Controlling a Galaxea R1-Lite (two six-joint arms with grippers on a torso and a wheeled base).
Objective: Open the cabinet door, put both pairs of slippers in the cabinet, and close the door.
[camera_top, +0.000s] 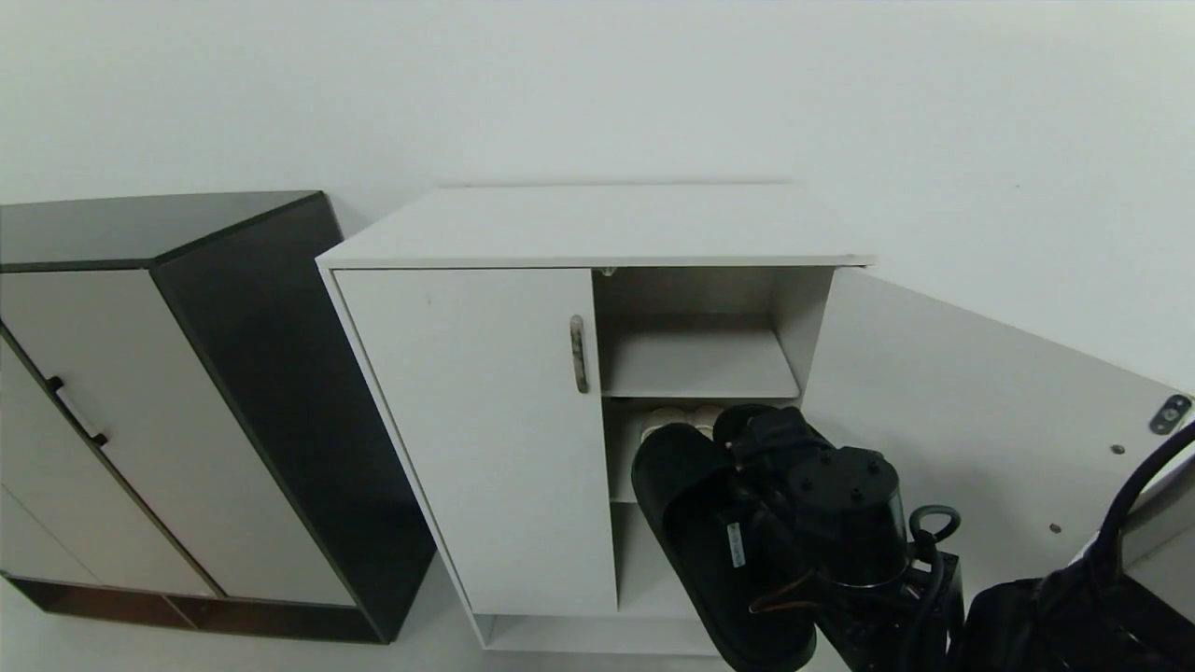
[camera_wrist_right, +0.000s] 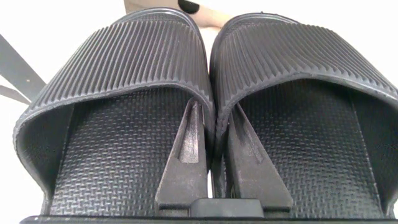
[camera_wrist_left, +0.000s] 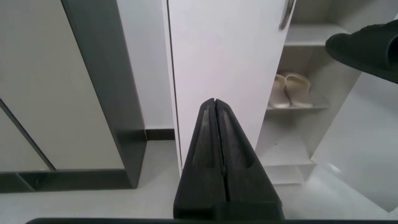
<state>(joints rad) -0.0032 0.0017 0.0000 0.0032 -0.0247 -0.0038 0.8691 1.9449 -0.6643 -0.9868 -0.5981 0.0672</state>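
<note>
Right gripper (camera_wrist_right: 213, 124) pinching black slippers (camera_top: 709, 551) just outside cabinet (camera_top: 597, 224), left gripper (camera_wrist_left: 214, 109) closed, empty — thin grip, pair could clip shelf (camera_top: 700, 392) and drop.

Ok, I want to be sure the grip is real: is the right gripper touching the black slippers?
Touching. In the right wrist view the right gripper has one finger inside each of the black slippers, pinching their adjoining side walls together.
</note>
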